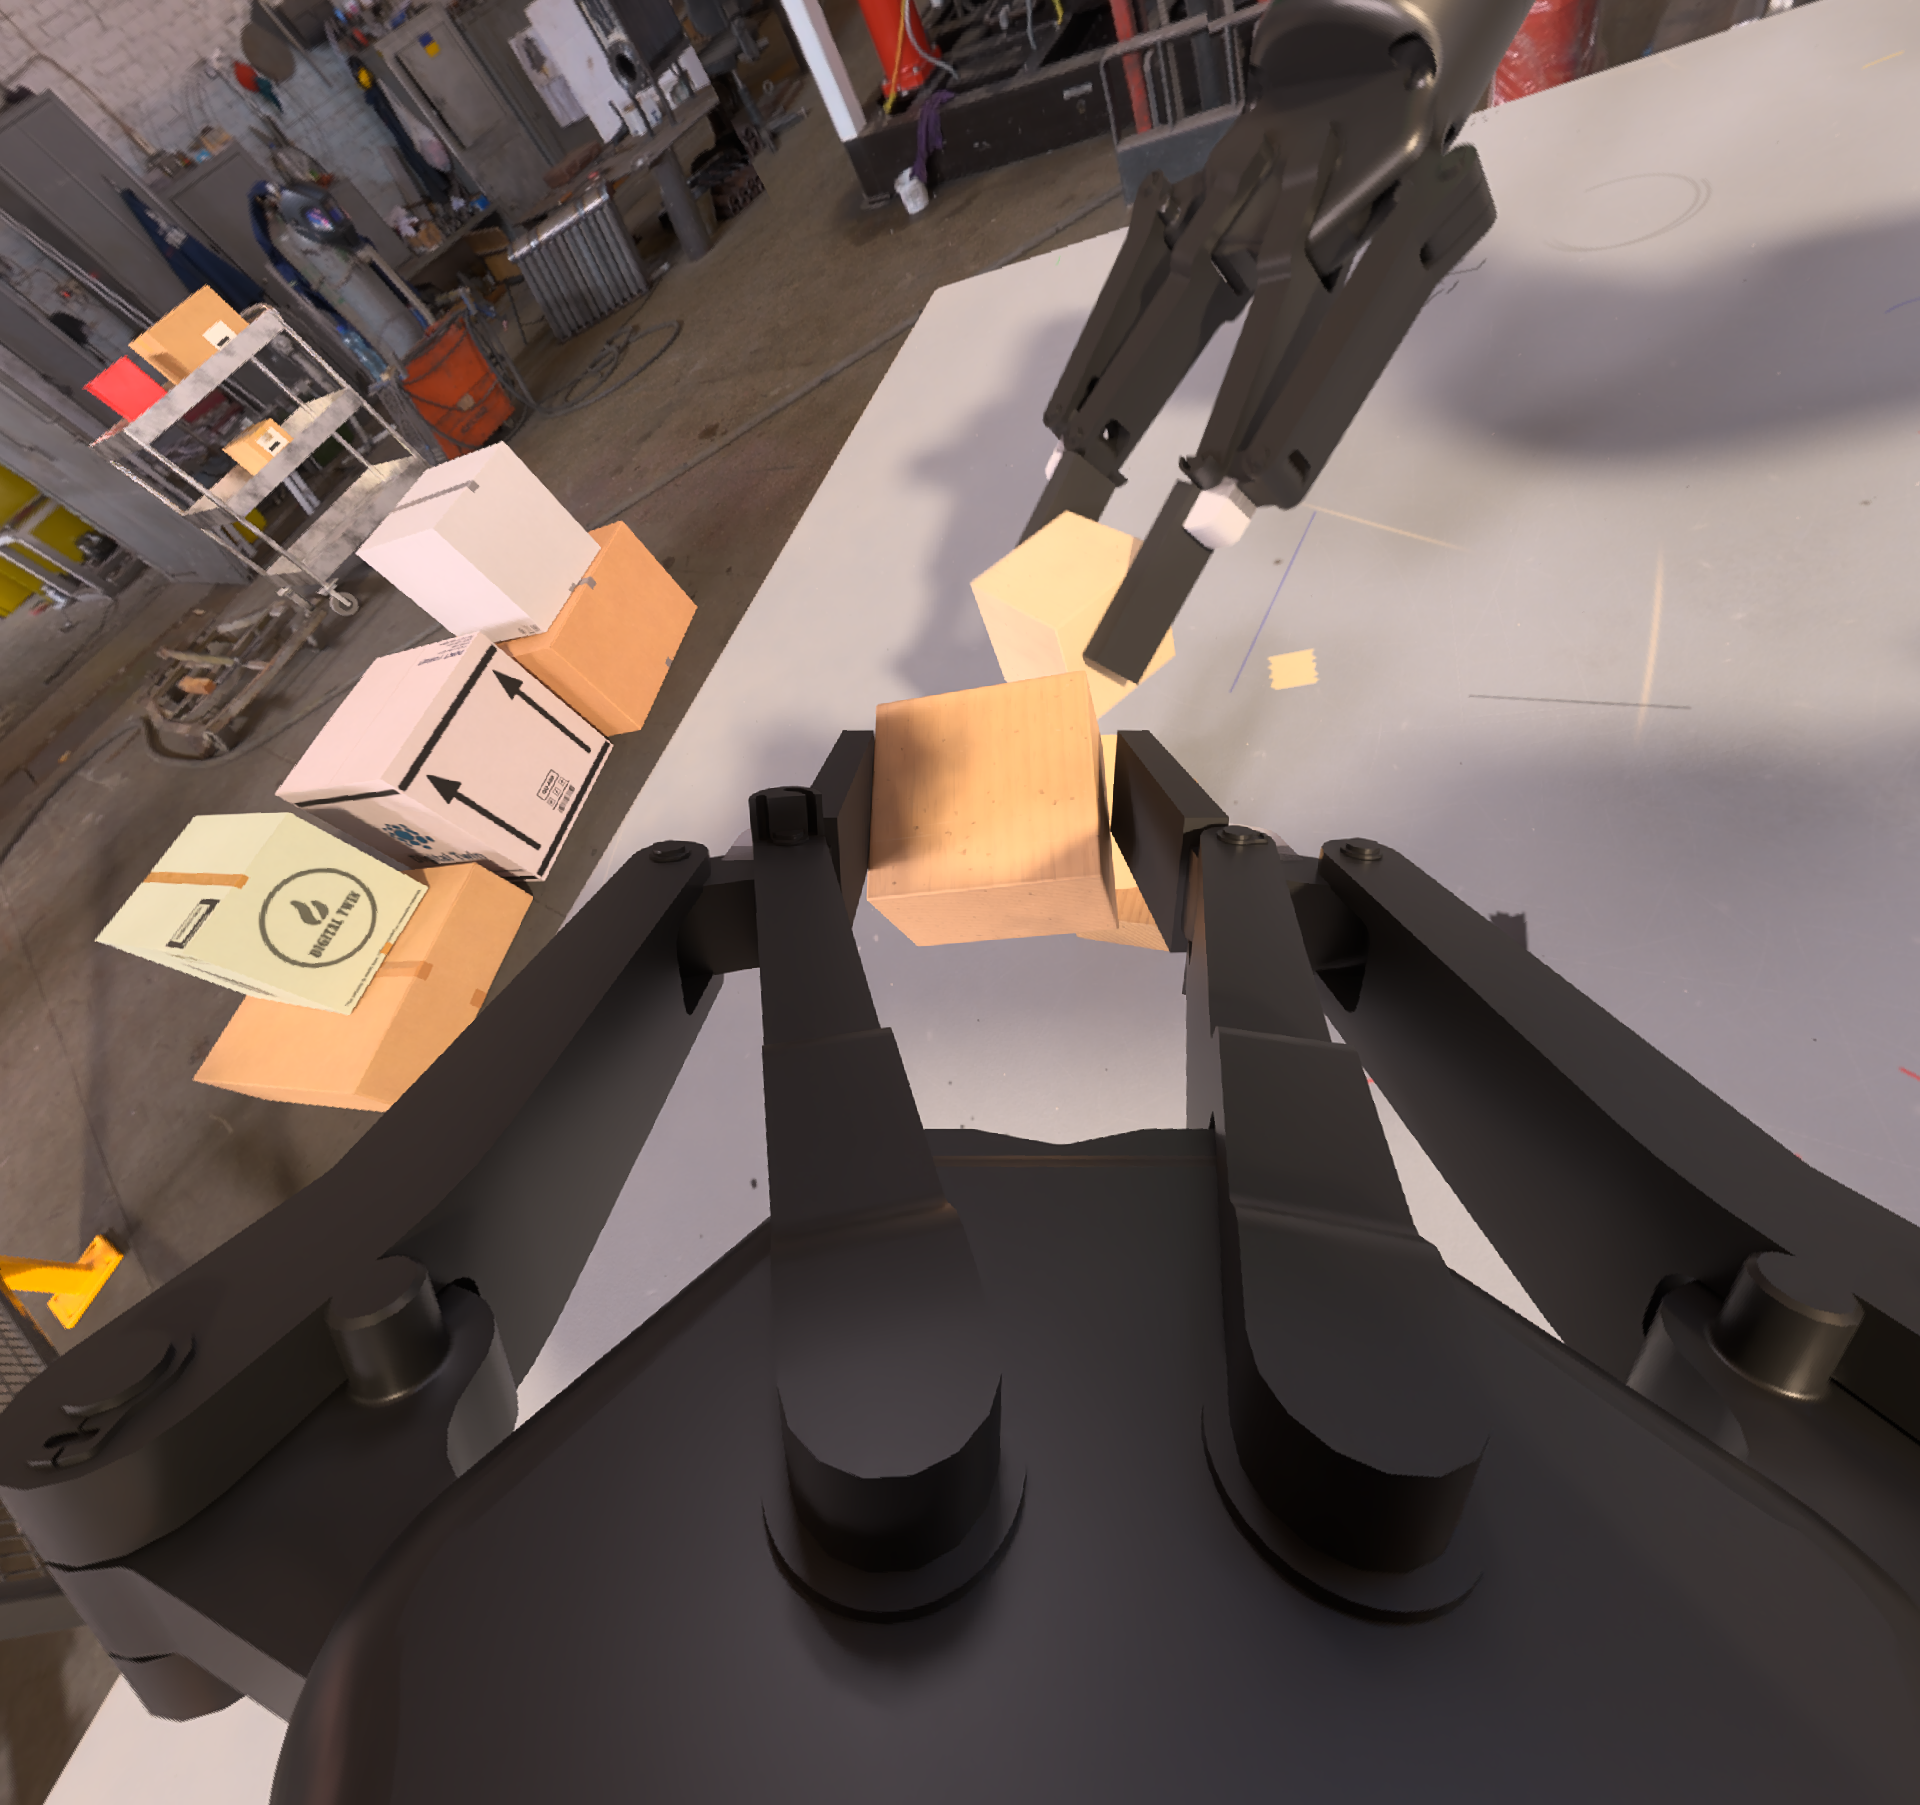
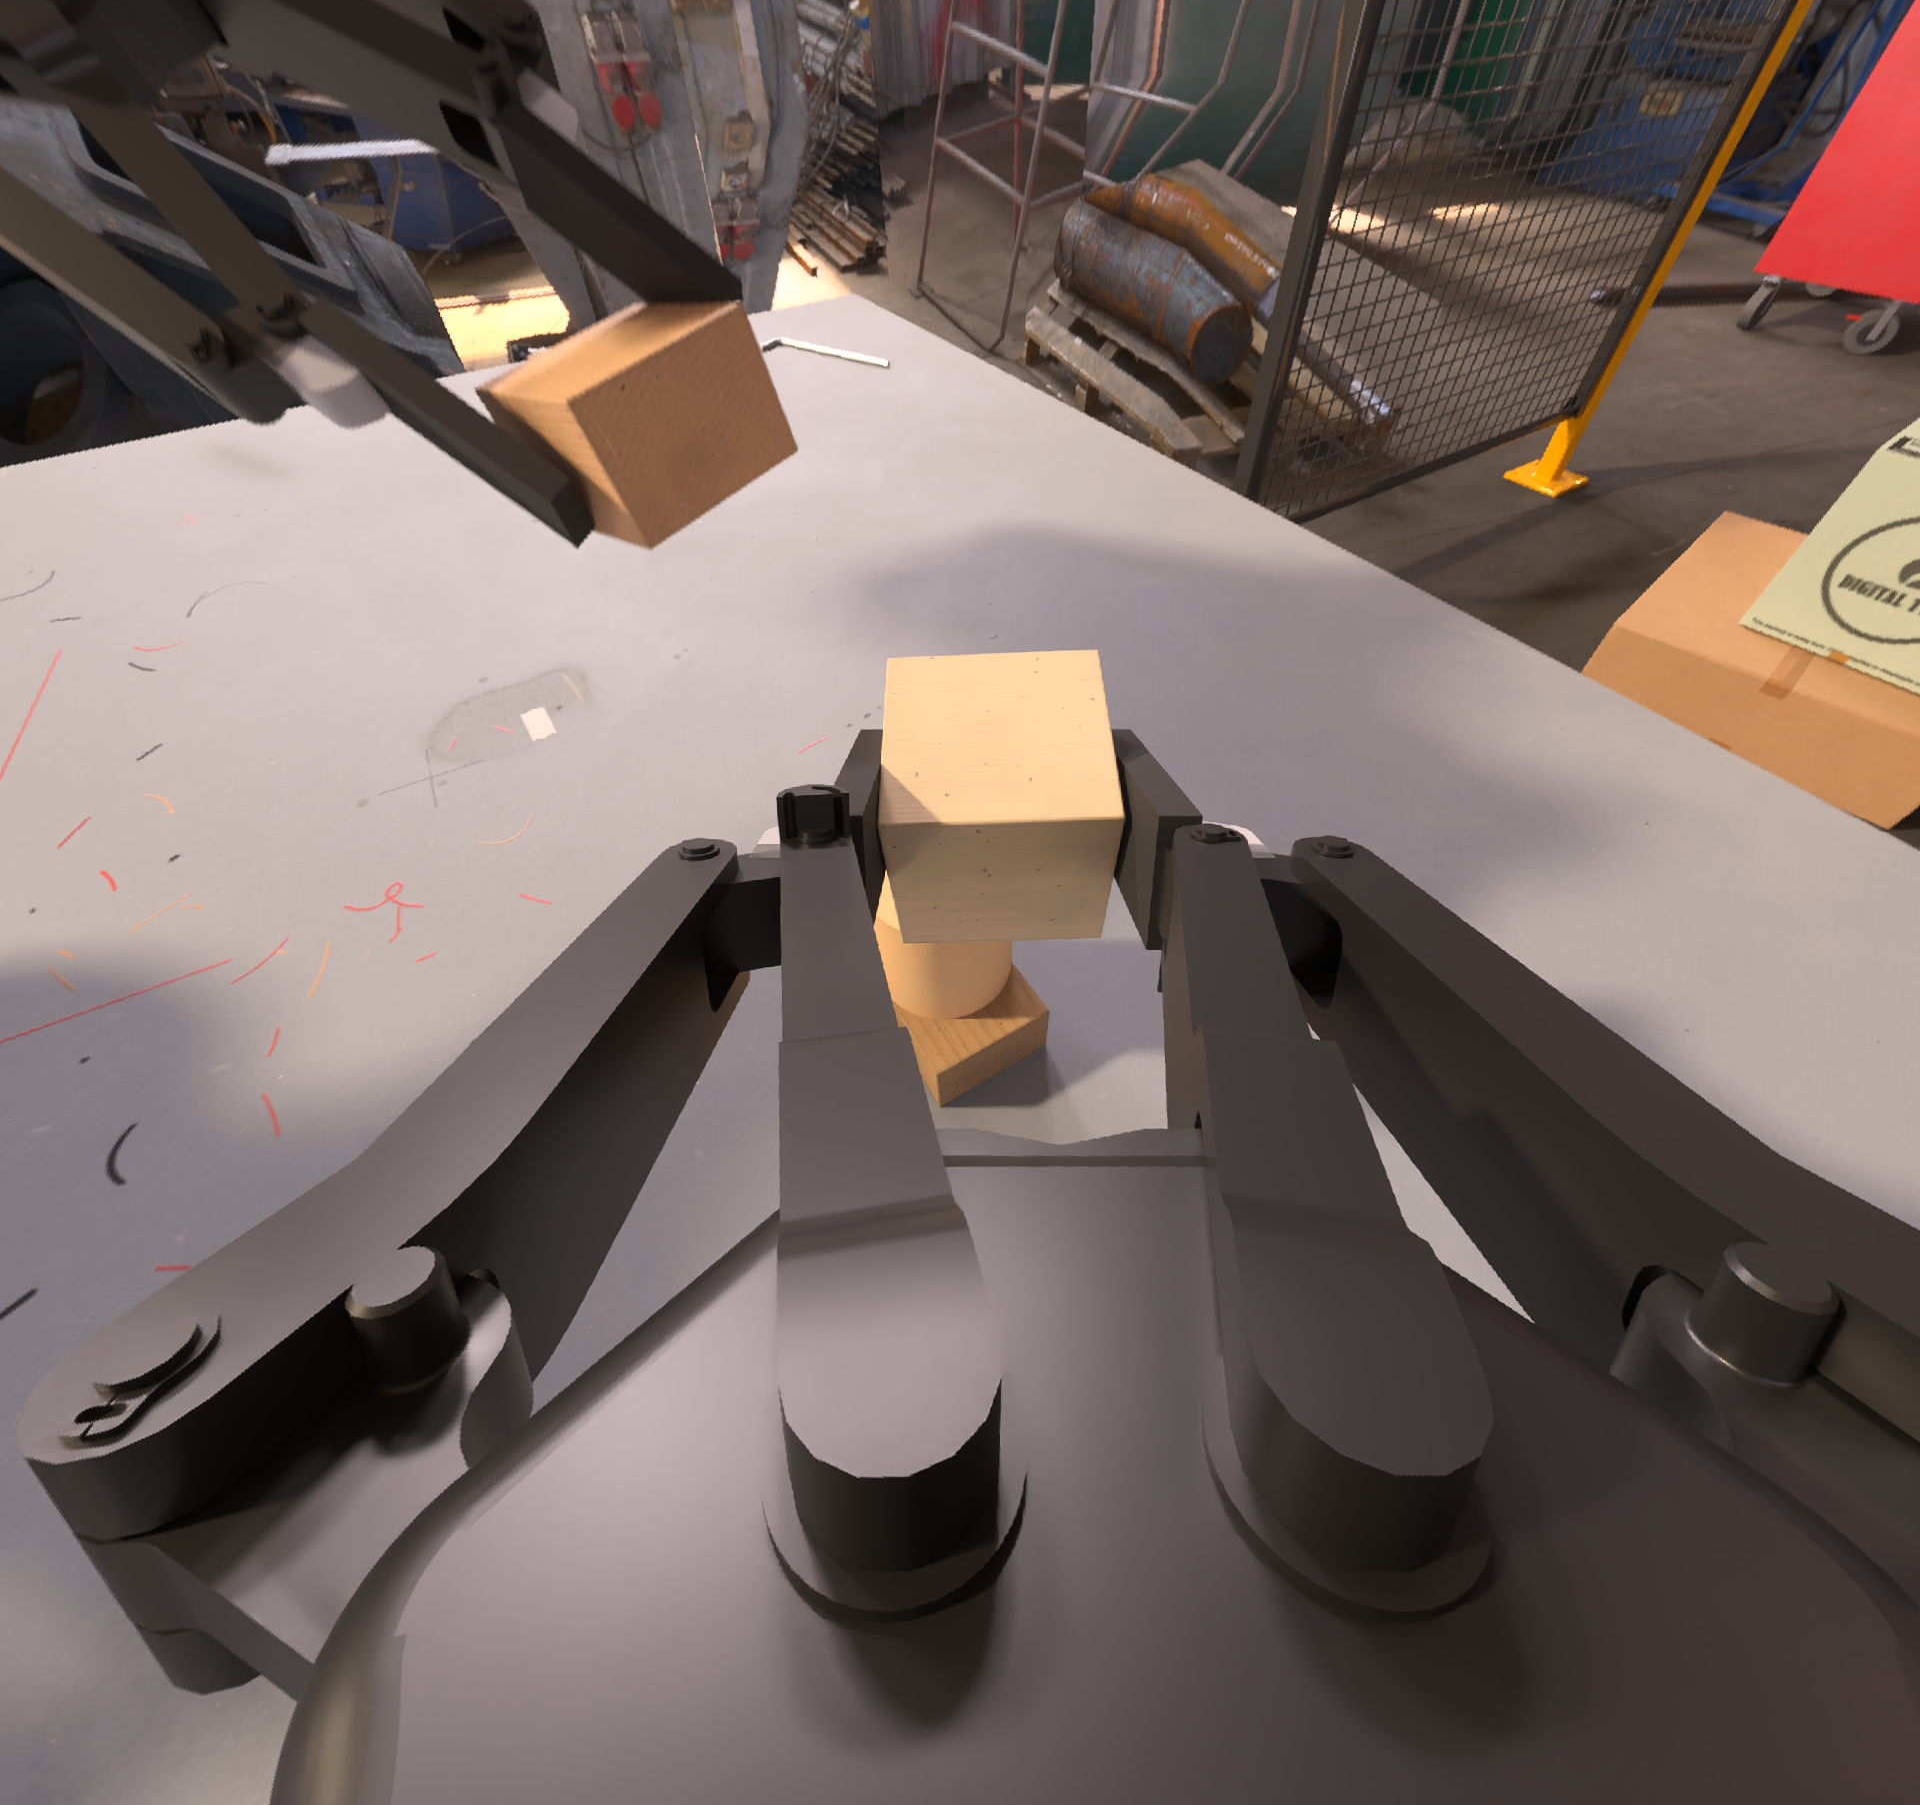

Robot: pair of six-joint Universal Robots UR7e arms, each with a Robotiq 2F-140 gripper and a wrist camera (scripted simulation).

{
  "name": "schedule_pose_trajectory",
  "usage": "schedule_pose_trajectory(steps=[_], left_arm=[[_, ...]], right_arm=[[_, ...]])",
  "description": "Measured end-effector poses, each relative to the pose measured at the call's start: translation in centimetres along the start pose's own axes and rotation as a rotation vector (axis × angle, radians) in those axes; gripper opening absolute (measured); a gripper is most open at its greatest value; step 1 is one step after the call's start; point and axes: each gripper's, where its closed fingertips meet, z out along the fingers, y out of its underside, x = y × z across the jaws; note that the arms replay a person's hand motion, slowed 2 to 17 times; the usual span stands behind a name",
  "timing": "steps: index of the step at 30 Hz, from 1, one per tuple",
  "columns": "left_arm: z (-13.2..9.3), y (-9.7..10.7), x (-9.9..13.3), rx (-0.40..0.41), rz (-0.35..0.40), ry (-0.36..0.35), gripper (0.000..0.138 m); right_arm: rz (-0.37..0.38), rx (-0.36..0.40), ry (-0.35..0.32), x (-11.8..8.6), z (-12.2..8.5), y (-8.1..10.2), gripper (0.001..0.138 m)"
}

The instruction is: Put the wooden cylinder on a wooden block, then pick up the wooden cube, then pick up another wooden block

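Item: I've got L fingers (image 1: 987, 820) clamped on darker wooden block (image 1: 982, 810), R fingers (image 2: 1003, 825) on pale cube (image 2: 997, 799), both off counter (image 2: 520, 924); cylinder (image 2: 940, 976) upright on block (image 2: 977, 1043) directly below R.

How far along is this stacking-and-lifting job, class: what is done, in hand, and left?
Done: the wooden cylinder stands on a wooden block on the table. In hand: the right gripper holds the pale wooden cube above them; the left gripper holds a darker block aloft. Nothing appears left.
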Motion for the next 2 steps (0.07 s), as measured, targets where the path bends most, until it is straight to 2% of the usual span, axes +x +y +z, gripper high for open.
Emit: schedule_pose_trajectory(steps=[2], left_arm=[[-0.16,-0.48,-0.46,0.006,-0.001,0.003,0.061]], right_arm=[[0.007,-0.016,-0.004,-0.24,0.29,0.24,0.052]])
